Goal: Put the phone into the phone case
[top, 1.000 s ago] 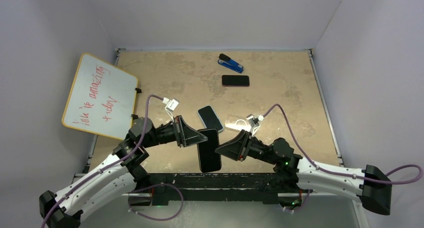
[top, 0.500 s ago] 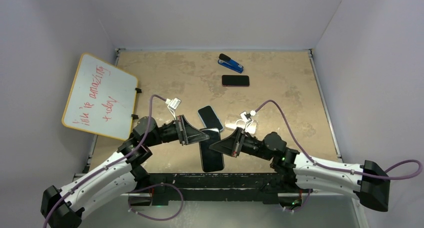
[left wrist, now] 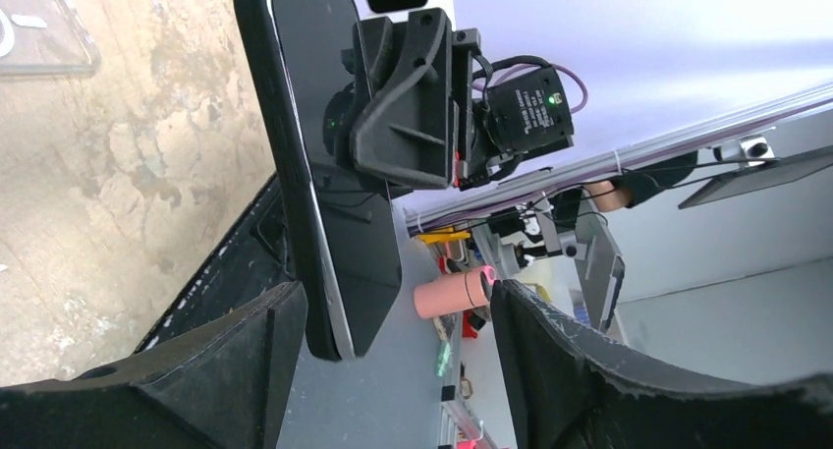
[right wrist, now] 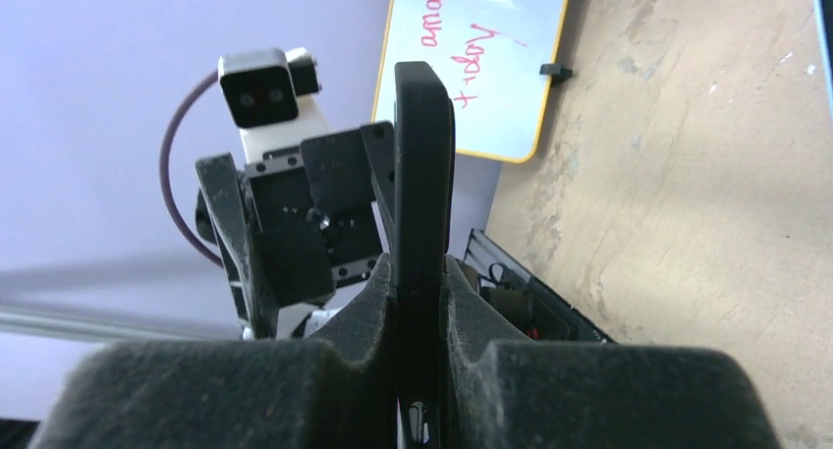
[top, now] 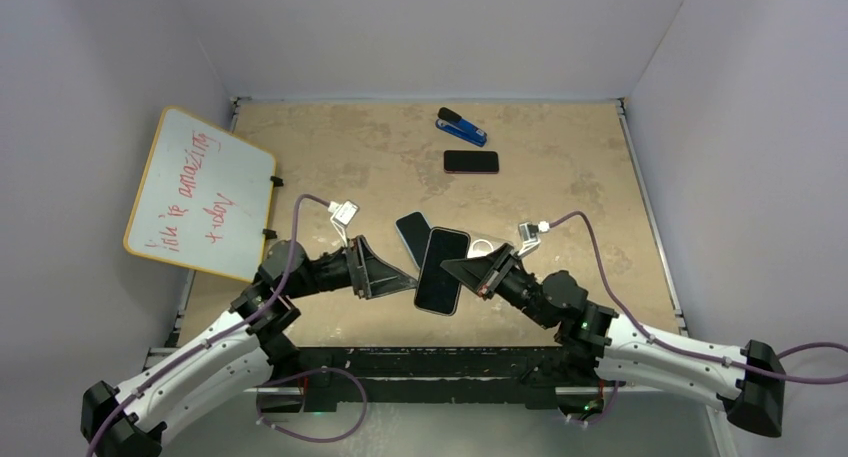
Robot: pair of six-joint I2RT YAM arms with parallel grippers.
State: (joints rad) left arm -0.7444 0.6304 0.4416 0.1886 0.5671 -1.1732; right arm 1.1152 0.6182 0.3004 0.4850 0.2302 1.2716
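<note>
The black phone (top: 441, 270) hangs above the table's near middle, and my right gripper (top: 468, 273) is shut on its right edge. The right wrist view shows the phone (right wrist: 423, 164) edge-on, pinched between both pads. My left gripper (top: 405, 278) stands open just left of the phone, not touching it. In the left wrist view the phone (left wrist: 329, 184) sits by the left finger (left wrist: 231, 370), with a wide gap to the other finger. The clear phone case (top: 483, 247) lies on the table behind the right gripper, partly hidden; its corner (left wrist: 44, 31) also shows from the left wrist.
A second phone with a blue rim (top: 411, 231) lies flat beside the held one. Farther back are a dark phone (top: 470, 161) and a blue stapler (top: 461, 126). A whiteboard (top: 198, 192) leans at the left edge. Walls enclose the table.
My left gripper opened and let go of the phone. The right gripper, shut on it, carried it back and toward the case, tilting it.
</note>
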